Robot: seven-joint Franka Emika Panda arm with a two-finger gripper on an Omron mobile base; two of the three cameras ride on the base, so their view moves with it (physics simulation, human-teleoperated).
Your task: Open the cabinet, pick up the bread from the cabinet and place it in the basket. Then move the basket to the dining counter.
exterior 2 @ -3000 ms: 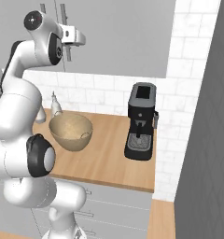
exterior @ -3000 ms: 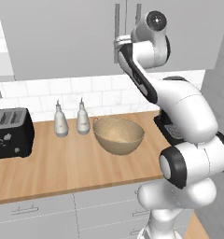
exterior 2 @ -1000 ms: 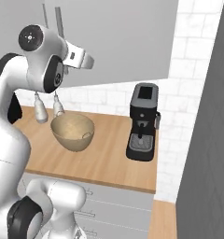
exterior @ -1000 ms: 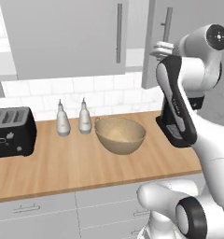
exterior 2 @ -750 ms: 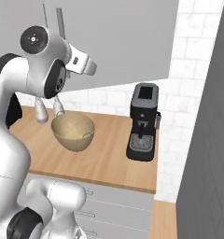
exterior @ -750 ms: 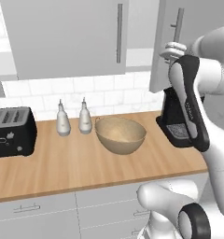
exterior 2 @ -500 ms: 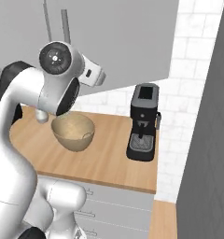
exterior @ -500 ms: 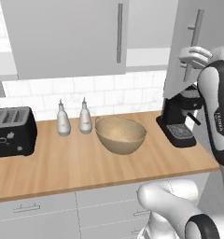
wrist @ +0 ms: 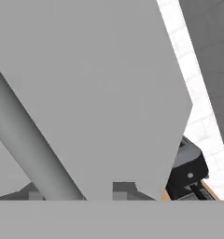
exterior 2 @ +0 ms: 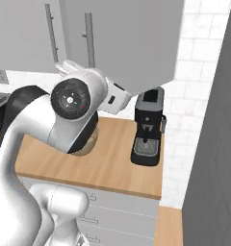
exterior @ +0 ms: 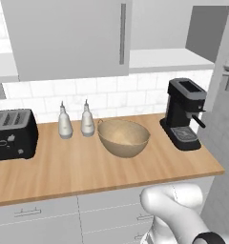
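Grey matte panels made up the cabinet [exterior: 68, 38], flat and unmarked, with a slim vertical metal bar handle [exterior: 122, 33] on the left door; in the left base view that door stood closed while the right door [exterior: 223, 57] had swung out edge-on at the right, showing a smooth white shelf [exterior: 166, 58] inside. No bread could be made out on the visible part of that shelf. In the hand view the open door's flat grey face [wrist: 95, 84] loomed very close, crossed by a thick rounded metal bar [wrist: 34, 154] running diagonally just before the camera. Whether the gripper was clenched around that bar or released could not be told, since the finger tips were not distinguishable. The basket [exterior: 123, 137], a wide round tan bowl with a speckled beige inside and a thin rim, sat on the warm light-wood worktop [exterior: 88, 171] near its middle, below the cabinet. Just left of it stood two small white bottles [exterior: 76, 121] with narrow necks, side by side against glossy white tiles [exterior: 135, 97]. A boxy black toaster [exterior: 11, 134] rested at the far left, and a black coffee machine [exterior: 183, 114] with a squared top stood to the right of the basket. Pale grey drawers [exterior: 35, 214] with small horizontal handles ran beneath the worktop.
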